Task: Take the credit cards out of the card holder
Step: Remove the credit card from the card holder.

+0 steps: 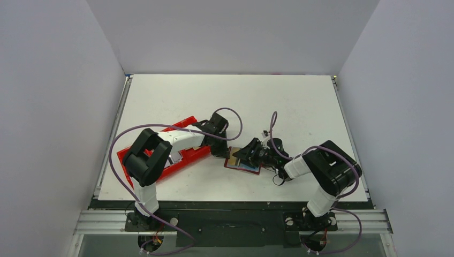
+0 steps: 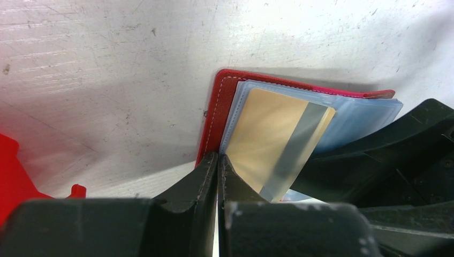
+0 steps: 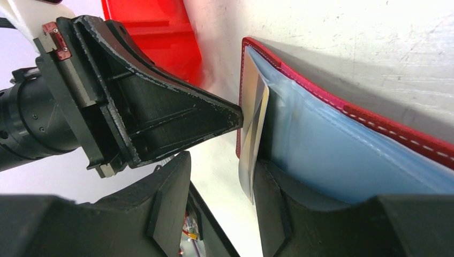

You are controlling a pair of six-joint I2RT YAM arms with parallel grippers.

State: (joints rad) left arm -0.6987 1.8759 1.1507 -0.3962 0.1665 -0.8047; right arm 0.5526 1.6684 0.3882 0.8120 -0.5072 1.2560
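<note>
Close to the near edge of the tabletop (image 1: 230, 96), the card holder (image 2: 214, 112) lies spread, its grey-blue pockets (image 3: 332, 155) facing up. The left gripper (image 2: 218, 160) is fully closed on nothing, and its tips touch the holder's red edge. Just beside them a gold credit card (image 2: 267, 134) sticks partway out of a pocket. The right gripper (image 3: 224, 160) stands partly open. One finger rests on the pockets with the card leaning against it, and the other is apart. It seems to clamp nothing, though the angle is poor. Farther left, a red tray (image 1: 184, 156) lies under the left arm.
</note>
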